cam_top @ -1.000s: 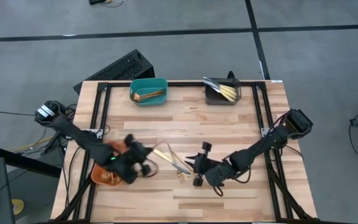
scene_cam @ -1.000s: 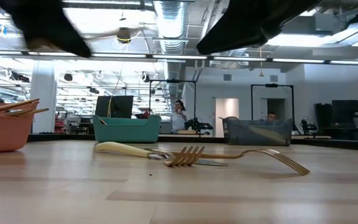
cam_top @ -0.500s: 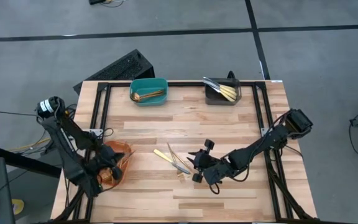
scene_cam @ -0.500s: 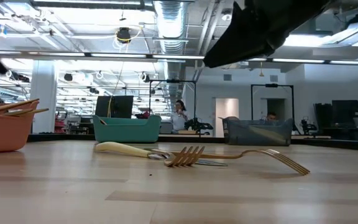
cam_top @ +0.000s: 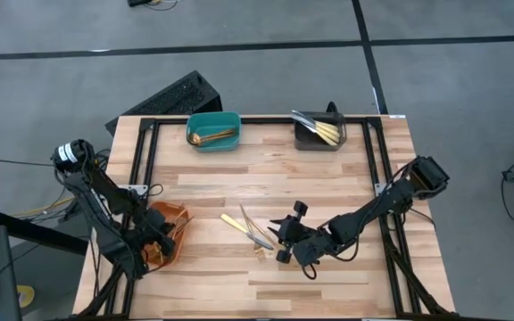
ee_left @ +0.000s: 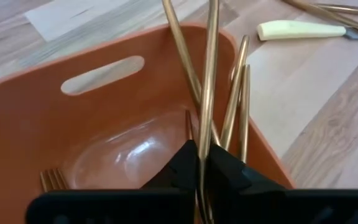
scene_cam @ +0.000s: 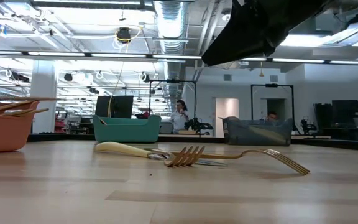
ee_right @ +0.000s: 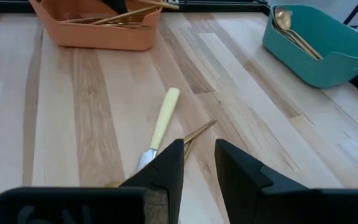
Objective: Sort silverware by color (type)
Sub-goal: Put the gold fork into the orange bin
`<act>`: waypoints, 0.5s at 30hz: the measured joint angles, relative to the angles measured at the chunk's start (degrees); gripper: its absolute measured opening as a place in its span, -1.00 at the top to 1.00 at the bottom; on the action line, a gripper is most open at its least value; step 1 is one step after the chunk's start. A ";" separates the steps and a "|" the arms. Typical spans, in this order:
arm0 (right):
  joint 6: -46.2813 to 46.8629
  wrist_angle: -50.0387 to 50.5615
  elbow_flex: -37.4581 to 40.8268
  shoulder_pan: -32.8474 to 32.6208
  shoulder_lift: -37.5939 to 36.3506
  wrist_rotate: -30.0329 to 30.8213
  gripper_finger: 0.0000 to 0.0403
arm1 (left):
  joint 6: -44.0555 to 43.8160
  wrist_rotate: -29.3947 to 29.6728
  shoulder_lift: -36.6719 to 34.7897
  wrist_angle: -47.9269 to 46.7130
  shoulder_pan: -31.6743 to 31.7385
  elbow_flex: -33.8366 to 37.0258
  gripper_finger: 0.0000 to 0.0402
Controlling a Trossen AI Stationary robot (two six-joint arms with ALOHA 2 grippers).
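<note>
Three loose pieces of silverware lie flat mid-table: a cream-handled knife [cam_top: 233, 223] [ee_right: 163, 118] and two gold forks [cam_top: 257, 234] [scene_cam: 185, 155]. My left gripper [cam_top: 154, 248] [ee_left: 204, 163] hangs over the orange bin [cam_top: 177, 217], shut on a gold piece. Several gold forks [ee_left: 238, 99] lean in that bin [ee_left: 55, 118]. My right gripper [cam_top: 281, 241] [ee_right: 199, 158] is open, hovering just right of the loose pieces and touching nothing. The teal bin [cam_top: 213, 130] holds gold spoons. The dark grey bin [cam_top: 319, 134] holds knives. My left gripper pinches a slim gold stem [ee_left: 207, 127] between its two fingers, inside the orange bin. The stem runs on past the fingertips and out over the bin's rim. Which kind of piece it is, and whether it rests on the bin, I cannot tell.
The teal and grey bins stand at the table's far edge. A black frame [cam_top: 145, 152] runs along the left, right and far sides. Bare wood lies between the loose pieces and the far bins. People show in the room behind [scene_cam: 180, 115].
My left gripper has swung from beside the loose pieces toward the table's left edge and now sits over the orange bin, almost still in the last half second. The knife and forks on the table have stayed where they were.
</note>
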State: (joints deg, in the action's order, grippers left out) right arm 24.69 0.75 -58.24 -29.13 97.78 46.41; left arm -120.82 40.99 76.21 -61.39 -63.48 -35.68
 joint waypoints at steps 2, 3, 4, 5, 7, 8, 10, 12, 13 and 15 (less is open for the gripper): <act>0.87 -0.01 0.00 0.01 0.00 0.00 0.41 | 0.27 0.12 -0.34 0.07 0.11 -0.04 0.86; 1.29 0.00 0.00 0.01 0.00 0.00 0.41 | 0.29 0.20 -0.58 0.04 0.11 -0.04 0.81; 1.46 0.00 0.00 0.01 0.00 0.00 0.41 | 0.32 0.24 -0.84 0.04 0.11 -0.04 0.75; 1.42 0.00 0.00 0.01 0.00 0.00 0.41 | 0.45 0.24 -1.11 0.04 0.11 -0.04 0.68; 0.90 0.13 0.00 0.45 0.02 0.00 0.41 | 0.68 0.27 -1.80 -0.12 0.11 -0.10 0.56; 0.95 0.24 0.00 0.89 0.18 -0.04 0.41 | 0.54 0.31 -2.15 -0.69 0.11 -0.26 0.49; 2.85 -0.10 0.00 2.30 1.18 -1.25 0.41 | 0.08 0.72 -2.66 -2.61 0.11 -1.18 0.38; 5.99 -0.01 0.02 3.86 2.62 -4.06 0.41 | 0.16 3.01 -2.92 -4.94 0.11 -2.88 0.29; 7.39 -0.65 0.02 4.55 3.68 -5.75 0.41 | 0.45 4.38 -2.92 -6.39 0.11 -4.09 0.26; 9.50 -1.02 0.02 5.73 5.69 -9.10 0.41 | 1.70 7.68 -2.91 -9.91 0.13 -6.71 0.20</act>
State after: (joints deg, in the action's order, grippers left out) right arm 34.19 -0.26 -58.21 -23.40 103.46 37.32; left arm -119.12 48.67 73.30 -71.29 -63.35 -42.39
